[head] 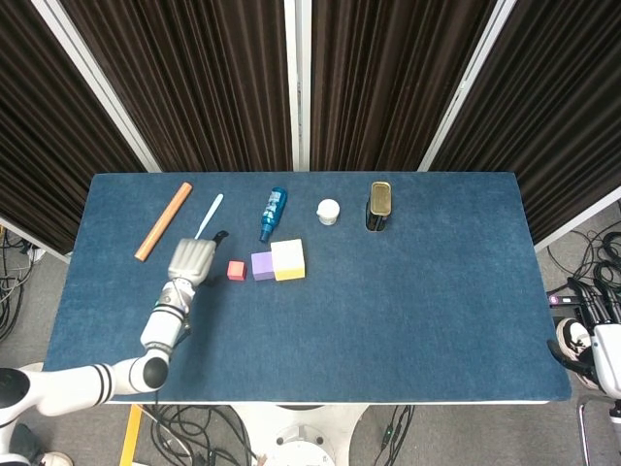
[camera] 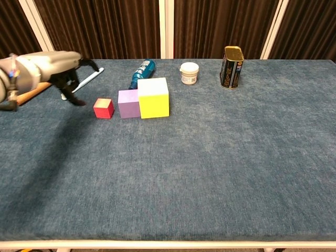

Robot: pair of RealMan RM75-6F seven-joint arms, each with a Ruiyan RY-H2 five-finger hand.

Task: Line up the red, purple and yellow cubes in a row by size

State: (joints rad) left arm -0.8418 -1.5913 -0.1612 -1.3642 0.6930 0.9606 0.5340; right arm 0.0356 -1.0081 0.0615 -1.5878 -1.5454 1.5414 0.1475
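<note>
A small red cube (head: 236, 270) (camera: 104, 108) sits on the blue table, a narrow gap left of the purple cube (head: 262, 265) (camera: 128, 103). The purple cube touches the larger yellow cube (head: 288, 260) (camera: 154, 97) on its right. The three stand in one row. My left hand (head: 193, 260) (camera: 52, 68) hovers left of the red cube, apart from it, fingers spread and holding nothing. My right hand is at the right edge of the head view.
Along the back of the table (head: 417, 282) lie an orange stick (head: 163, 234), a light blue spoon (head: 208, 216) (camera: 86, 80), a blue bottle (head: 273, 213) (camera: 142, 73), a white jar (head: 329, 211) (camera: 189, 73) and a dark tin can (head: 379, 205) (camera: 232, 67).
</note>
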